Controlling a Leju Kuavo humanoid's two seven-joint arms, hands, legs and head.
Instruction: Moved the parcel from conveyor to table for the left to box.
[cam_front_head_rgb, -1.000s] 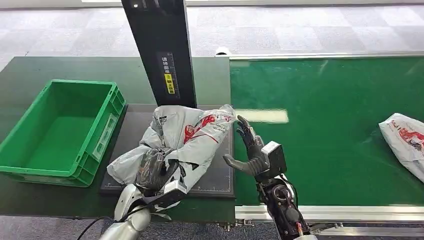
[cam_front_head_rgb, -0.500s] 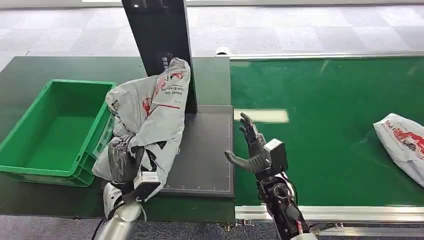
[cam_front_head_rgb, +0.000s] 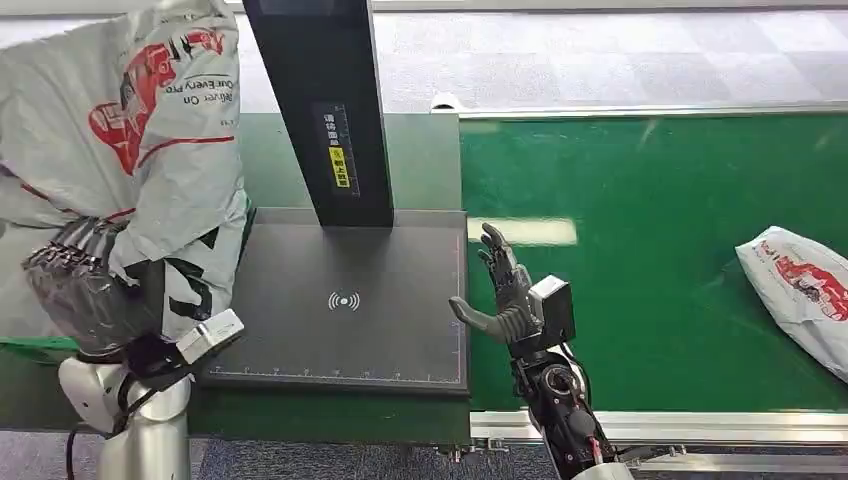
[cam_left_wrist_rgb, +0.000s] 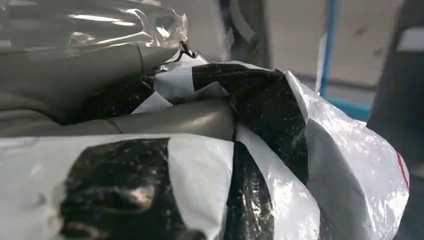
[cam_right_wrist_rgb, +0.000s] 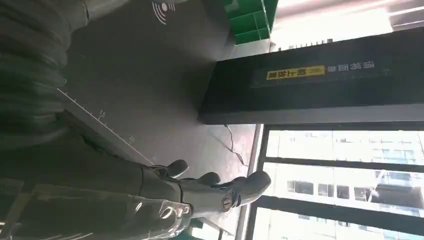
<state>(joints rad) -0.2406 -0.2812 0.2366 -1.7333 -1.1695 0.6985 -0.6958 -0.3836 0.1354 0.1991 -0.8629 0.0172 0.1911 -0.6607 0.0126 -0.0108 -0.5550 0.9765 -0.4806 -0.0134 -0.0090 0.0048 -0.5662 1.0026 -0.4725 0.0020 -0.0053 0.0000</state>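
Two parcels: one grey parcel (cam_front_head_rgb: 150, 140) gripped and raised high by the left hand (cam_front_head_rgb: 85, 295) over the table's left end, a second parcel (cam_front_head_rgb: 800, 290) on the conveyor (cam_front_head_rgb: 650, 200); right hand (cam_front_head_rgb: 505, 295) spread, holding nothing (green crate mostly hidden).

Flat black scanning pad with a white wireless symbol (cam_front_head_rgb: 345, 300) and ruled edge, carrying an upright black column with a yellow label (cam_front_head_rgb: 320, 110); second grey plastic mailer printed red (cam_front_head_rgb: 800, 290) lying well apart at far right; grey carpet-tiled floor (cam_front_head_rgb: 600, 60) behind
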